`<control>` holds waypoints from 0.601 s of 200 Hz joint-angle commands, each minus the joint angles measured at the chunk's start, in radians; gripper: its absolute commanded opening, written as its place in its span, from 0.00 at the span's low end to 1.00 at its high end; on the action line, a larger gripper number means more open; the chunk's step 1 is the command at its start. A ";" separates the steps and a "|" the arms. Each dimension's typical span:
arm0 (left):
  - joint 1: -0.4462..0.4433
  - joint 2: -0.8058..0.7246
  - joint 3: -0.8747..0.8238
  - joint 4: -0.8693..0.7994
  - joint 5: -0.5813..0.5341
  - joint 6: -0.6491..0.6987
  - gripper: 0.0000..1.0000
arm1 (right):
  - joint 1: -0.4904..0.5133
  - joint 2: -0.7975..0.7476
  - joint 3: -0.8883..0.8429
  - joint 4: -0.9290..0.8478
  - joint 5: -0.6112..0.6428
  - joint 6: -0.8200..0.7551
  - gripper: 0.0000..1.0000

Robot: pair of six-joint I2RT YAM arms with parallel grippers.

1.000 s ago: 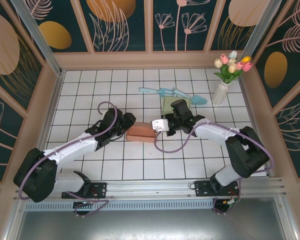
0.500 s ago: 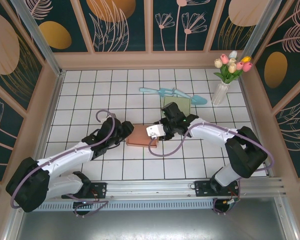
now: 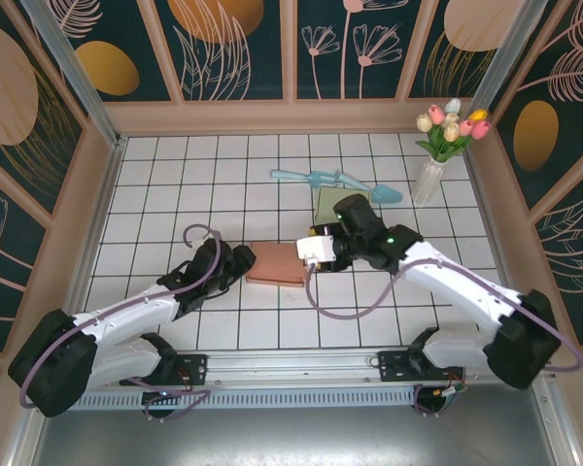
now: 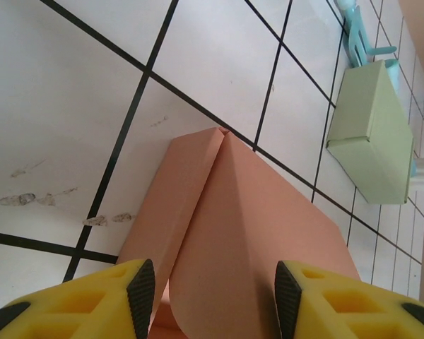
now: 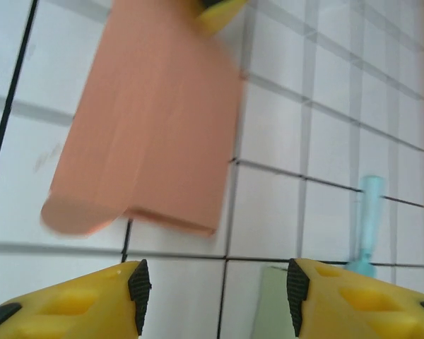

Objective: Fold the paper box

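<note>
Mostly folded salmon card box [image 3: 277, 263], creased, w/ a rounded tab, lay mid-table on glossy white tiles [image 3: 175, 194]. L gripper [image 4: 212, 293] straddled its end, jaws apart, grip unclear. R gripper [image 5: 215, 282] hung open nearby, empty.

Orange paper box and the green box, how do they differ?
The orange box is mostly folded up with a tab sticking out; the green box looks assembled, with a raised side. The orange box sits between the left gripper's fingers; the green box sits untouched farther back. Both rest on the table.
</note>
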 commanded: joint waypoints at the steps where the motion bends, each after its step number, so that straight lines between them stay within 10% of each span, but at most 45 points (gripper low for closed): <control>1: -0.007 -0.017 -0.030 0.037 -0.004 -0.022 0.51 | 0.013 -0.120 -0.046 0.250 -0.022 0.423 0.56; 64: -0.008 -0.007 -0.075 0.070 -0.026 -0.027 0.51 | 0.041 -0.028 -0.136 0.362 0.305 1.440 0.66; 120: -0.008 0.003 -0.111 0.104 -0.064 -0.023 0.51 | 0.127 0.193 -0.226 0.511 0.405 1.553 0.67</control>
